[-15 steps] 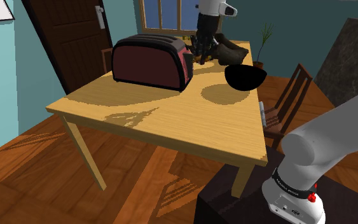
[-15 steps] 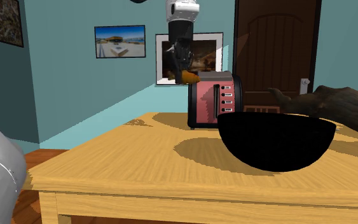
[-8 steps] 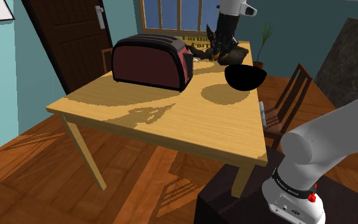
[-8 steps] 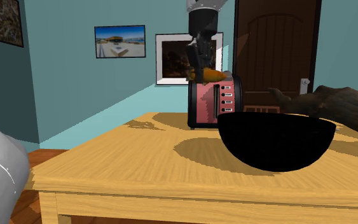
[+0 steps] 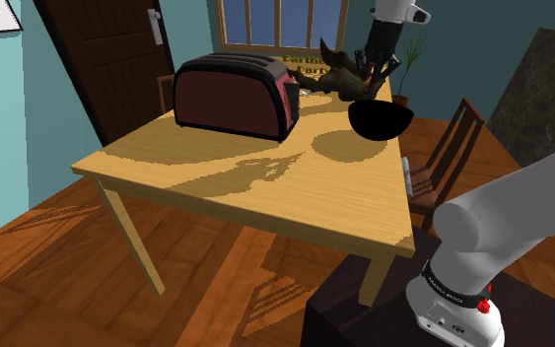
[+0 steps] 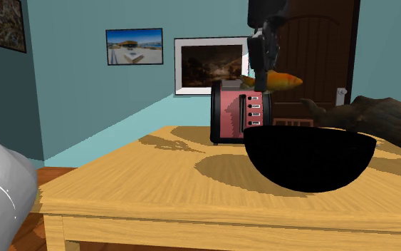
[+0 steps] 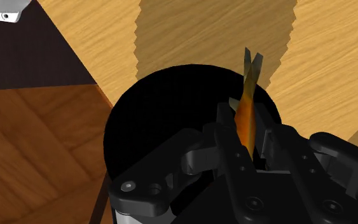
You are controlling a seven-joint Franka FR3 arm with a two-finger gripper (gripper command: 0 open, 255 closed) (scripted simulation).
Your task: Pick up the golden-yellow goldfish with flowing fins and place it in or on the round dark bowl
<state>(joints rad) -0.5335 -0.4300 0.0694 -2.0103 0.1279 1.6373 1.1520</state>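
— What do we count here?
— We count one goldfish (image 6: 284,80), clasped between the gripper's (image 6: 261,78) two fingers; one black bowl (image 6: 309,160) right below the gripper; one toaster (image 6: 238,114) off to its side.

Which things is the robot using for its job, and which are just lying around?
For the job: gripper, shut on the orange goldfish; black bowl beneath it.
Just lying about: red toaster; dark brown figurine; chair beside the table.
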